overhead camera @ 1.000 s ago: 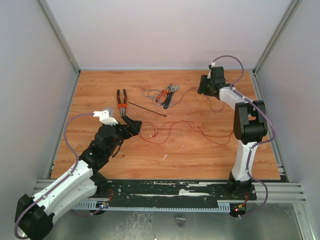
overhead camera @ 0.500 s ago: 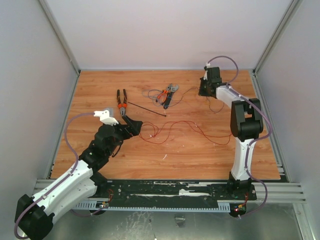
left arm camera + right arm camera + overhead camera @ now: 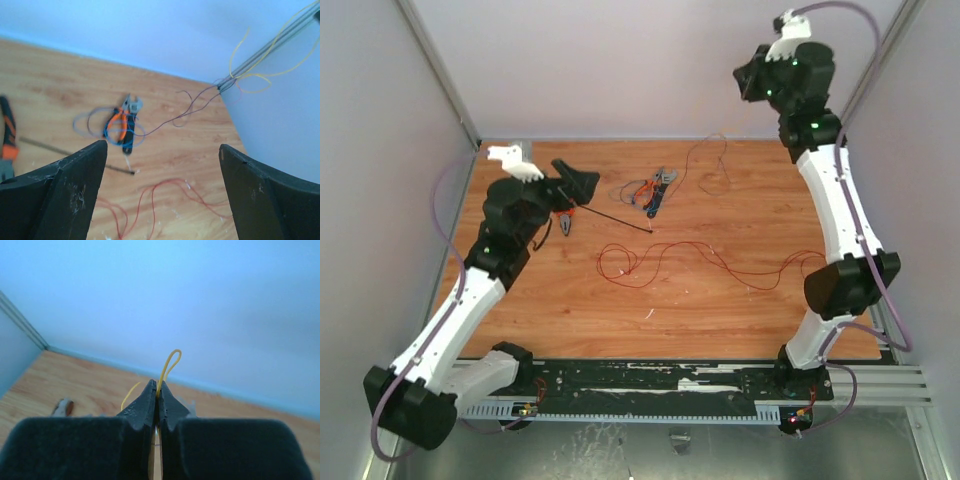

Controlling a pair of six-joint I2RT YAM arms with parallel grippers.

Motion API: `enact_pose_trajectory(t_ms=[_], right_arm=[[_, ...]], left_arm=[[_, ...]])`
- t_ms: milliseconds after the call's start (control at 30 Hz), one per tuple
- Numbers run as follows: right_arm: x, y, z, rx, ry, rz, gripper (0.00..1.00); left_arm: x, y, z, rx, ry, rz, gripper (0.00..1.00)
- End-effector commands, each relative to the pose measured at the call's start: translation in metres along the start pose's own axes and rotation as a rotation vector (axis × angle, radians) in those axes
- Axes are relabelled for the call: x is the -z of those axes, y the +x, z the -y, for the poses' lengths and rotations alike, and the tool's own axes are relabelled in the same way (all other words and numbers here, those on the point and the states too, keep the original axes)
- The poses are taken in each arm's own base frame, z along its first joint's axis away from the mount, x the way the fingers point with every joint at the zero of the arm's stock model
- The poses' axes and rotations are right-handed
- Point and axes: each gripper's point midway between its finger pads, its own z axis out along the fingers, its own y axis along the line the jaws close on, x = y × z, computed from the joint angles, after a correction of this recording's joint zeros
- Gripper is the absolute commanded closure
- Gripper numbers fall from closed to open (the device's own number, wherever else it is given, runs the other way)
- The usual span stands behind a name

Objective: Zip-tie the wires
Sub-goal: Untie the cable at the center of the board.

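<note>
Overhead, the wooden bench (image 3: 740,320) carries everything loose. The right gripper (image 3: 744,82) hangs high above the far right corner, its fingers (image 3: 145,407) pressed together on a thin yellow-orange strand of the wires (image 3: 655,262). That strand trails down to the bench, and the red tangle lies mid-bench. The left gripper (image 3: 582,186) hovers over the far left, fingers (image 3: 75,185) wide apart and empty, above the orange-handled pliers (image 3: 563,222). The black zip tie (image 3: 617,217) lies flat between those and the smaller pliers (image 3: 655,190), just beyond the red loops.
</note>
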Motion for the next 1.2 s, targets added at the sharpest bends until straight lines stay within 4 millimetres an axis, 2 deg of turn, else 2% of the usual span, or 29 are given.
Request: enact_pose_trajectory(t_ms=[0,133,333,567,700,833,967,1167], right_arm=[[0.02,-0.047,-0.044,0.044,-0.184,0.086,1.0],[0.028,-0.06,-0.067,0.049,-0.303,0.099,1.0],[0.019,-0.048,-0.065,0.043,-0.309,0.072,1.0],[0.012,-0.04,-0.074,0.059,-0.388,0.06,1.0],[0.015,-0.037,-0.085,0.058,-0.453,0.051,1.0],[0.025,-0.04,-0.099,0.059,-0.526,0.047,1.0],[0.034,-0.039,-0.108,0.064,-0.578,0.035,1.0],[0.038,-0.031,-0.115,0.056,-0.625,0.004,1.0]], left_arm=[[-0.028,-0.026,0.033,-0.115,0.146,0.004,0.02],[-0.049,-0.051,0.062,-0.154,0.269,0.079,0.02],[-0.079,-0.062,0.091,-0.134,0.409,0.097,0.02],[-0.112,-0.077,0.122,-0.13,0.545,0.121,0.02],[-0.137,-0.068,0.143,-0.147,0.608,0.092,0.02],[-0.16,-0.05,0.153,-0.179,0.608,0.076,0.02],[-0.174,-0.04,0.159,-0.175,0.615,0.081,0.02],[-0.193,-0.024,0.17,-0.182,0.639,0.069,0.02]])
